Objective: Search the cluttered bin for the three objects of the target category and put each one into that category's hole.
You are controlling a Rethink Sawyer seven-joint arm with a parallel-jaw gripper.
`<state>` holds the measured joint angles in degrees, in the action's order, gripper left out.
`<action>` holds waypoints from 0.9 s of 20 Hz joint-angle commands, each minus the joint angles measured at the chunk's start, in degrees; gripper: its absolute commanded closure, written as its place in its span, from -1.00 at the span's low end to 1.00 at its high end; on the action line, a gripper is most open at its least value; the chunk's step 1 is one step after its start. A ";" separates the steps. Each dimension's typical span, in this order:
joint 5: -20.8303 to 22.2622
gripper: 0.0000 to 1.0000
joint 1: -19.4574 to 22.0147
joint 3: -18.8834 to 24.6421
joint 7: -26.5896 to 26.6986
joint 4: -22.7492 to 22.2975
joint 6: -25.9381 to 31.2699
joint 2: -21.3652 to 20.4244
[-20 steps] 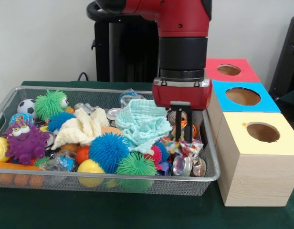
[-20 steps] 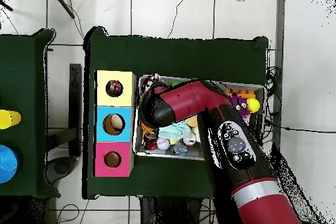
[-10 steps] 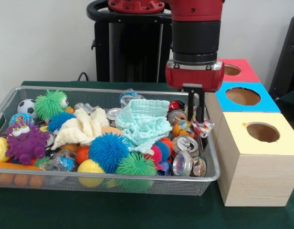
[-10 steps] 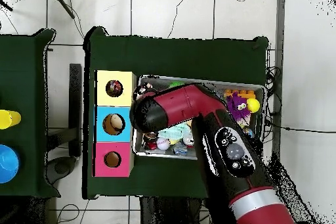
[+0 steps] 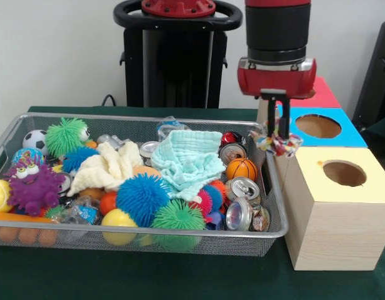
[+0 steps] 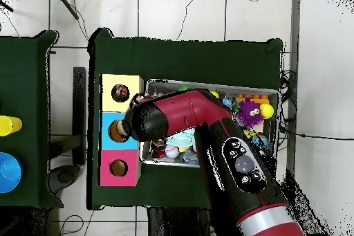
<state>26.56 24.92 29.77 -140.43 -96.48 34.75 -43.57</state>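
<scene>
Front view: gripper (image 5: 279,132) is up above the bin's box-side edge, fingers closed down on a small multicolour crinkly bundle (image 5: 275,144), prob. a wrapper or bit of patterned cloth, can't tell which. Bundle hangs clear of the clutter, lifted off everything. Right below + a bit to the side of gripper: yellow box (image 5: 335,203) w/ its hole, not yet under the bundle. Just behind gripper: blue box (image 5: 317,129); further behind: red box (image 5: 303,91). Wire bin (image 5: 142,236) sits below + off to the other side, packed w/ stuff: mint cloth (image 5: 188,157), cream cloth (image 5: 111,165), cans (image 5: 241,187), mini basketball (image 5: 241,168), spiky balls (image 5: 142,198), purple monster toy (image 5: 33,186).

Overhead view: arm covers the gripper, so no grip detail here. Arm's end is over the seam btwn bin and box row, about level w/ blue box (image 6: 119,131). Something pale shows inside the blue hole, something dark in the yellow hole (image 6: 120,93); can't say what they are. Red box hole (image 6: 118,168) looks empty.

Progress, my read: one item picked, mid-carry, drop not done. Which hole is its target isn't shown. If the things in the holes are earlier drops, 1–2 may be in already, but unclear. Left: line up over a hole, release, then search bin for any remaining ones
</scene>
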 commanded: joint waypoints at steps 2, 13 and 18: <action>-3.72 1.00 -2.61 1.32 -0.49 -4.53 2.16 -1.79; -6.73 1.00 -6.60 -1.21 -4.02 -2.31 -1.46 -0.77; -5.60 1.00 -9.94 -3.67 -6.35 -0.23 -4.24 1.31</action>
<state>21.61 16.48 29.21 -140.43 -97.71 34.14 -45.25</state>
